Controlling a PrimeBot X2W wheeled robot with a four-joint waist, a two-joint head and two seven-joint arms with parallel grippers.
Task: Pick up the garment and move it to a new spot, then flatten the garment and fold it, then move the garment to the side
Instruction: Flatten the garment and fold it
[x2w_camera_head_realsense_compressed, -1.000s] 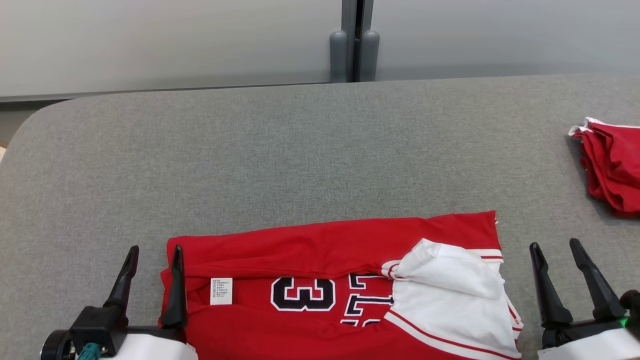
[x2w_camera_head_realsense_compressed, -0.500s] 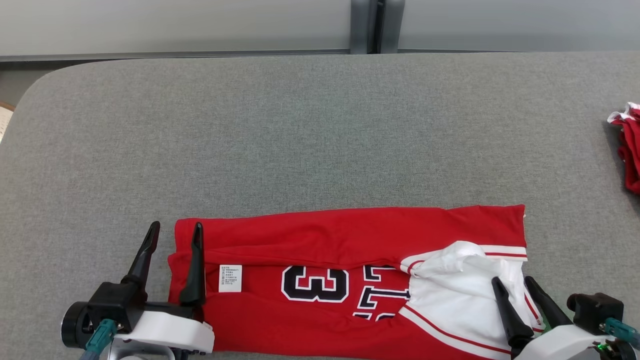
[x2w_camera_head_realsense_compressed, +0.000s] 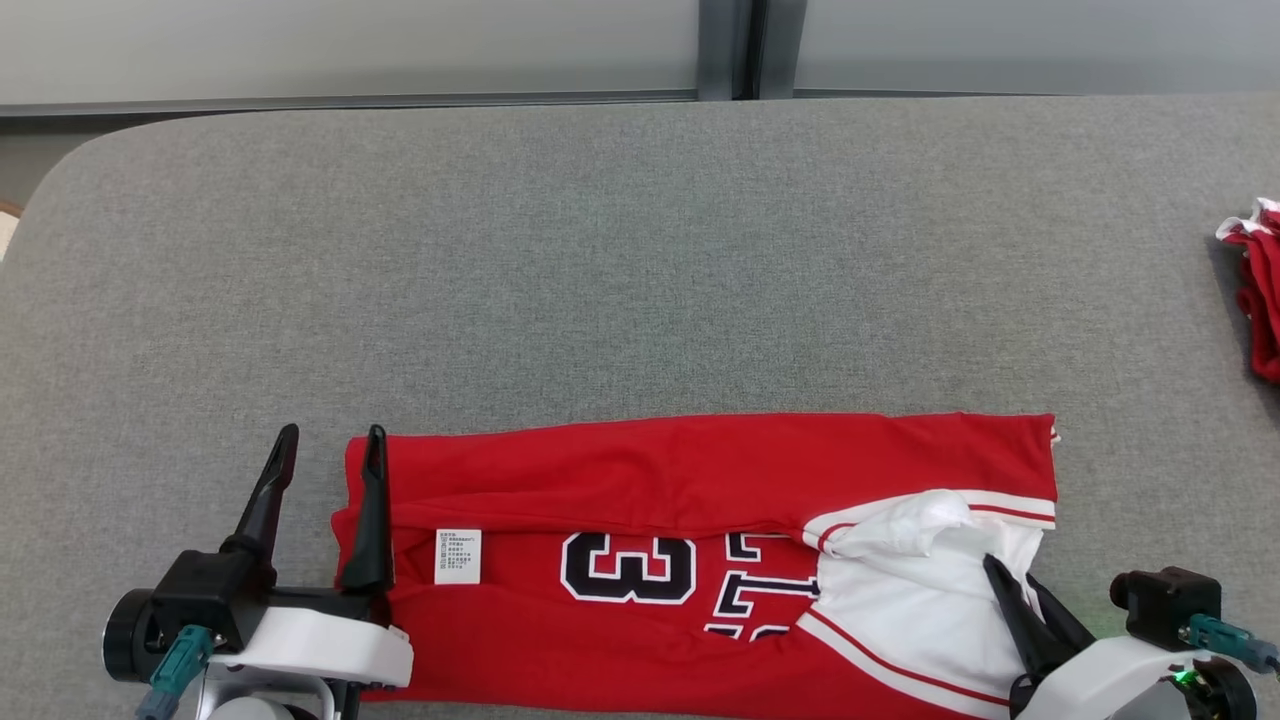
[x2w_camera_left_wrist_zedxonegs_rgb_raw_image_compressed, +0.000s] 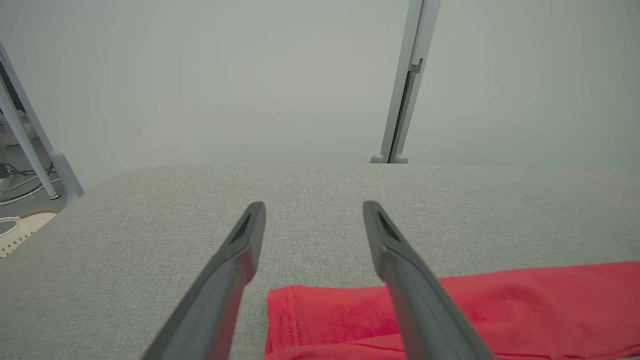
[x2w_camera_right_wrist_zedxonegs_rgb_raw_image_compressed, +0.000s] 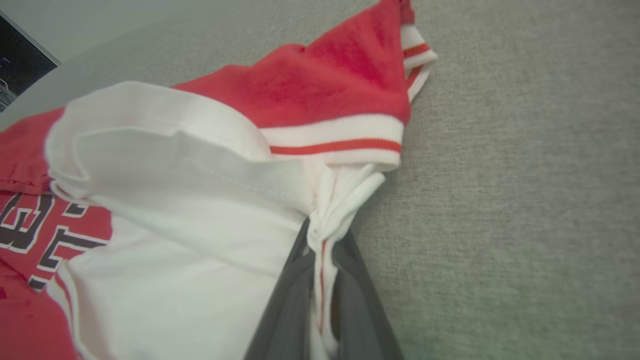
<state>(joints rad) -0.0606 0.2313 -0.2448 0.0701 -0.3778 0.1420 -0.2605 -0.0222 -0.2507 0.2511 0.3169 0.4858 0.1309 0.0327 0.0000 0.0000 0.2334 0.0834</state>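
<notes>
Red garment (x2w_camera_head_realsense_compressed: 650, 480) now in right pincer (x2w_camera_head_realsense_compressed: 1010, 572)

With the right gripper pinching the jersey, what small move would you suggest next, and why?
Probably lift the white end of the jersey with the right gripper: its jaws are shut on that end, while the left gripper stands open with no cloth between its jaws.

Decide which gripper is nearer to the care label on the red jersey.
Left. The left gripper, jaws open, stands over the jersey's edge beside the care label; the right gripper, jaws shut on the jersey, is at its opposite end.
</notes>
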